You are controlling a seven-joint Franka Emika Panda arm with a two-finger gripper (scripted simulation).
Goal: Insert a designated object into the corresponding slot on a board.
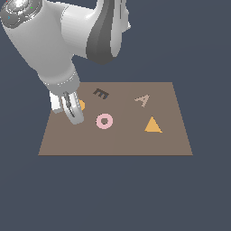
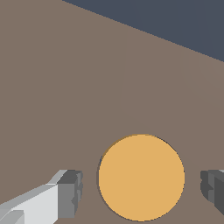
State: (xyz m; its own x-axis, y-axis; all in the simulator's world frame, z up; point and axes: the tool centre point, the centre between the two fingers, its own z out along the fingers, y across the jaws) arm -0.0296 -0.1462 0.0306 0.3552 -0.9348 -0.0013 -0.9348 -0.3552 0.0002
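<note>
Judging progress, we see the hand (image 2: pixel 141 181) spread wide, straddling the orange disc (image 2: pixel 141 177), which lies flat on the board (image 1: pixel 117 140), apparently seated in its slot; only withdrawal remains.

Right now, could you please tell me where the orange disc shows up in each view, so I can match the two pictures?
Exterior view: the disc peeks out at the board's rear corner on the exterior view's left, mostly hidden behind the tool, left of the pink ring.
Wrist view: the disc lies whole on the board, between the two open fingers.
Shared landmark: the brown board.
</note>
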